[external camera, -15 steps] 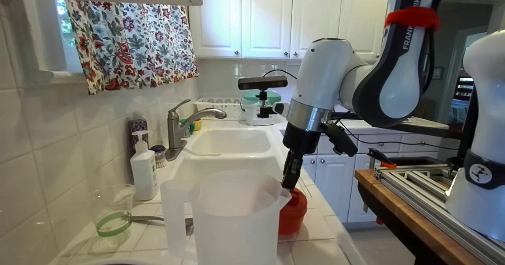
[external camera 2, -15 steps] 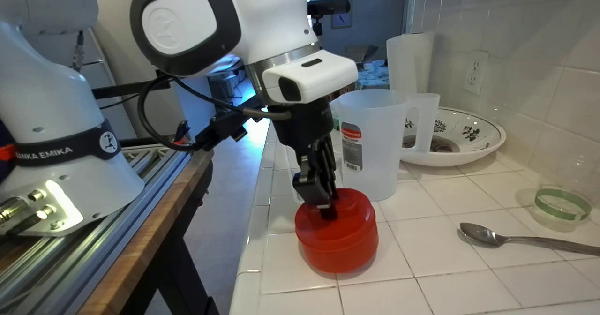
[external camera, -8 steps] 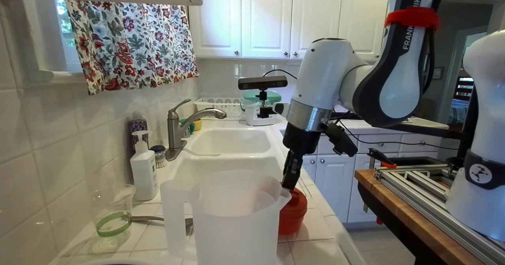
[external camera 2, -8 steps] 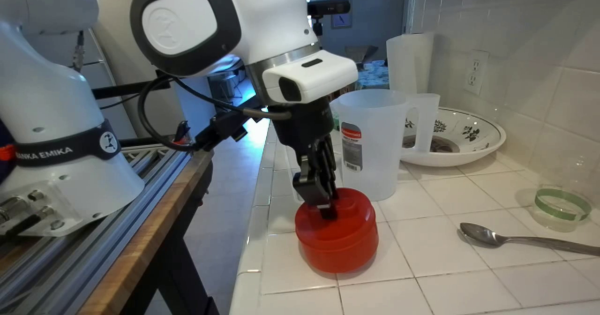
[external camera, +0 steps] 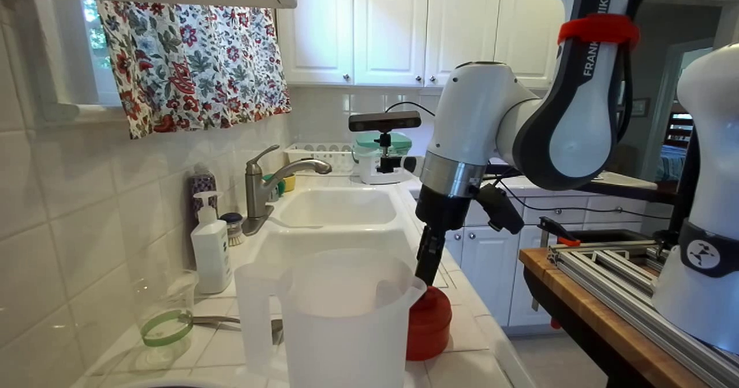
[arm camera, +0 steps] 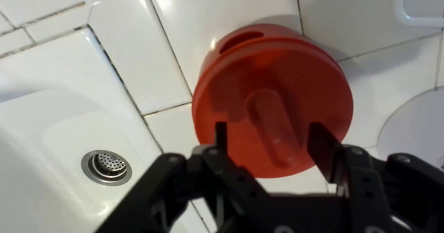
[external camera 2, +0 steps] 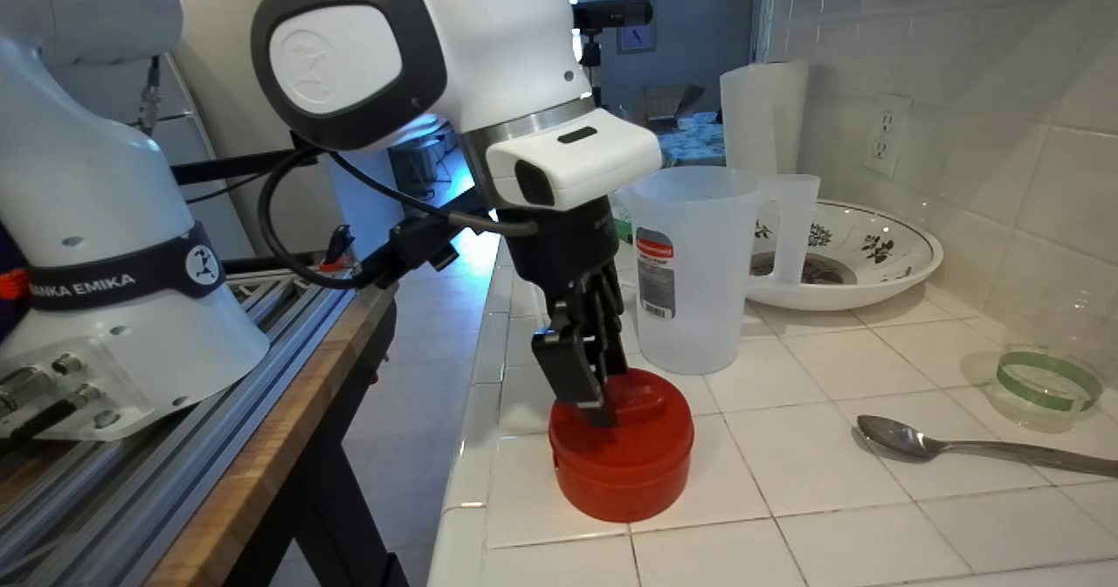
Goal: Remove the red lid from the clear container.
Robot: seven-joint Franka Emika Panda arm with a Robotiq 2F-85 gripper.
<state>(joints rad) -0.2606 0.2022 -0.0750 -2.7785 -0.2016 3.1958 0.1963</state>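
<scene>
Two fingers (arm camera: 221, 136) of your gripper (arm camera: 267, 134) stand spread apart over the red lid (external camera 2: 624, 456), one on each side of its raised ridge (arm camera: 275, 132); you cannot tell whether they touch it. The lid sits on the tiled counter (external camera 2: 760, 539), near its edge beside your arm's base (external camera 2: 122, 342), apart from the clear container (external camera 2: 699, 281), which stands upright nearby, farther in from that edge.

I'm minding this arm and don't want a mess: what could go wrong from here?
In the wrist view, the ridge of the red lid lies aslant within the open gripper, so closing might twist the lid or slip off. The lid also stands fairly near the counter edge; a sideways push could slide it that way. The clear container is close by, so a careless swing may knock it.
</scene>
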